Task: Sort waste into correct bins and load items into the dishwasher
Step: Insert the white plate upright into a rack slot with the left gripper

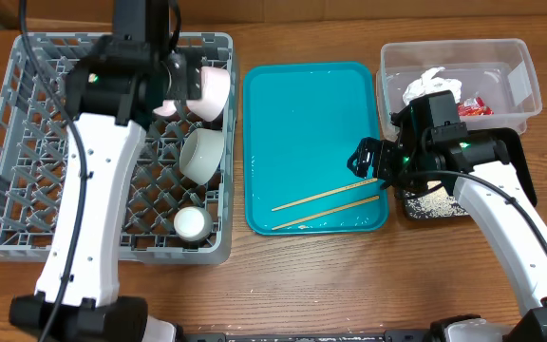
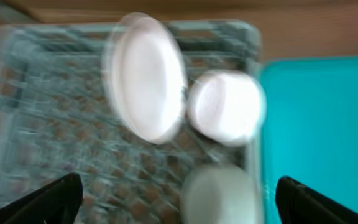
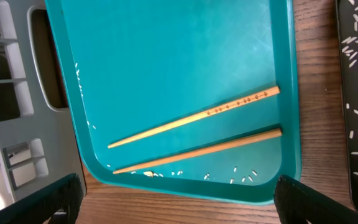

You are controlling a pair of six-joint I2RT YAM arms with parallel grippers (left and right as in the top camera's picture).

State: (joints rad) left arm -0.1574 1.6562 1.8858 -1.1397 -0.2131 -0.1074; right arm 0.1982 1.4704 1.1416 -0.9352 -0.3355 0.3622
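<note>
chopsticks point(image 3: 194, 118) on teal tray point(image 3: 166, 50), marks unreadable | left fingers point(image 2: 48, 199) spread, empty | right fingers point(image 3: 42, 199) spread, empty

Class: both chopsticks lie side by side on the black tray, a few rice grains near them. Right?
No. The chopsticks lie on the teal tray, not the black tray, as the right wrist view shows. Side by side, with rice grains near them, is correct.

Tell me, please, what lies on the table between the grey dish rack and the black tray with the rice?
The teal tray lies there, with two wooden chopsticks lying side by side near its front edge. The overhead view shows this.
</note>
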